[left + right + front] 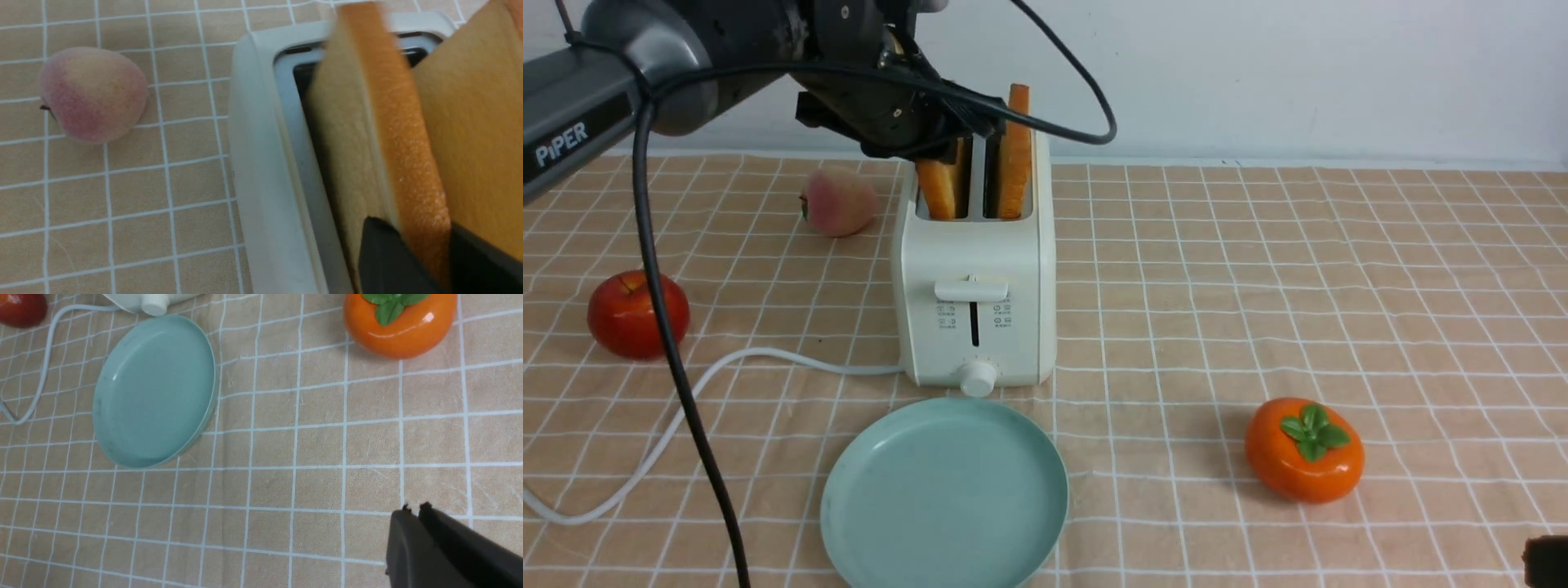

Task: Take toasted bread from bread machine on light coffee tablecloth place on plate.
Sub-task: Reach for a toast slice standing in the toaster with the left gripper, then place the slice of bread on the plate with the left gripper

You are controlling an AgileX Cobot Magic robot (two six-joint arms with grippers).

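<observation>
The black left end effector (423, 249), clenched on the golden-tan square toast slice (392, 134), should lift straight up, avoiding the neighbouring slice (470, 106) beside it.

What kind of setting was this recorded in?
Probably a robot test tabletop staged as a breakfast table: a two-slot toaster with toast slices, a teal-green plate and a grid-patterned tablecloth.

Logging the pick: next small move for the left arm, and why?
Probably lift the left claw straight up: its jaws straddle the crust of the left toast slice, seemingly gripping it, while the slice's lower part is still in the toaster slot and the plate is bare.
</observation>
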